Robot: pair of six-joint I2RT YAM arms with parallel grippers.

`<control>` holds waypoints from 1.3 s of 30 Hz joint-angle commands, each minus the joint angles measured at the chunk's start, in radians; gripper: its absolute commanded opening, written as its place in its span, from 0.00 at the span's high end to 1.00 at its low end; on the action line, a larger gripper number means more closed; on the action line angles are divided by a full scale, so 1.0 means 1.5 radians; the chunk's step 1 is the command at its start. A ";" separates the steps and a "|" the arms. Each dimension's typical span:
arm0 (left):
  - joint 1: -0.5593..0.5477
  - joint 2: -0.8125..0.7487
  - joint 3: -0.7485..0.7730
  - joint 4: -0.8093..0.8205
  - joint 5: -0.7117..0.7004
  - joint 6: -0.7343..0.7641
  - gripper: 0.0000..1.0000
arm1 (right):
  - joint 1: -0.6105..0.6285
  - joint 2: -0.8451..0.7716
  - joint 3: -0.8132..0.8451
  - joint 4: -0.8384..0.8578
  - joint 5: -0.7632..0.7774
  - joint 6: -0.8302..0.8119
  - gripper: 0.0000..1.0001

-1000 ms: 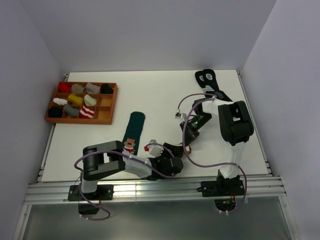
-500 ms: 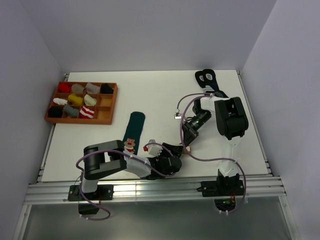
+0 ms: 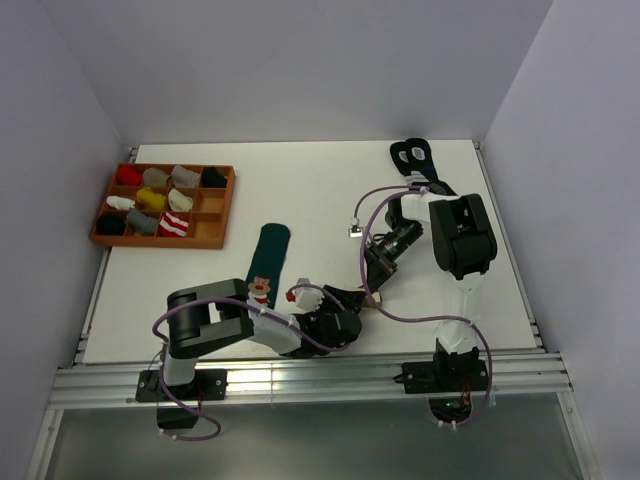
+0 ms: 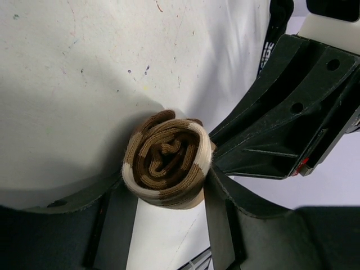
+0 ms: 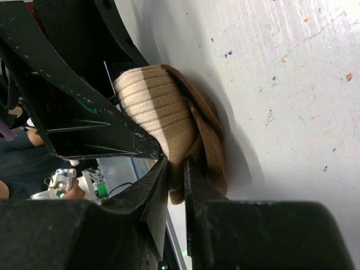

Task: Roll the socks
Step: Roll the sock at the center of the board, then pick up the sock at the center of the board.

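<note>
The brown sock with cream stripes (image 4: pixel 169 160) is wound into a tight roll on the white table. In the left wrist view I see its spiral end-on. My left gripper (image 4: pixel 166 179) holds the roll, one finger pressing on each side. My right gripper (image 5: pixel 175 164) is shut on the loose brown outer edge of the same sock (image 5: pixel 169 112), pinching fabric in a narrow gap. From above, both grippers (image 3: pixel 347 318) (image 3: pixel 376 283) meet near the table's front, and only a sliver of the sock (image 3: pixel 371 305) shows. The dark green sock (image 3: pixel 268 255) with the bear lies flat to the left.
A wooden compartment tray (image 3: pixel 222 205) with several rolled socks stands at the back left. Black socks with blue-and-white marks (image 3: pixel 412 155) lie at the back right. The table's front edge and metal rail (image 3: pixel 300 375) run just in front of the grippers.
The left jaws have narrowed onto the roll. The right arm's upper links swung slightly back and left a second ago, then held still.
</note>
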 commanded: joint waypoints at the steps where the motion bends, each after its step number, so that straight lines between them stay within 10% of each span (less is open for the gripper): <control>1: 0.024 0.037 -0.031 -0.096 0.008 -0.370 0.49 | -0.002 -0.031 0.004 -0.109 -0.007 -0.019 1.00; 14: 0.041 0.030 -0.077 -0.007 0.007 -0.289 1.00 | -0.002 -0.122 -0.048 0.044 0.057 0.118 0.99; 30: 0.067 0.006 -0.087 -0.027 0.050 -0.164 1.00 | -0.003 -0.251 -0.131 0.237 0.192 0.233 0.48; 39: 0.098 -0.022 -0.103 0.075 0.079 0.025 1.00 | -0.018 -0.350 -0.118 0.250 0.224 0.266 0.44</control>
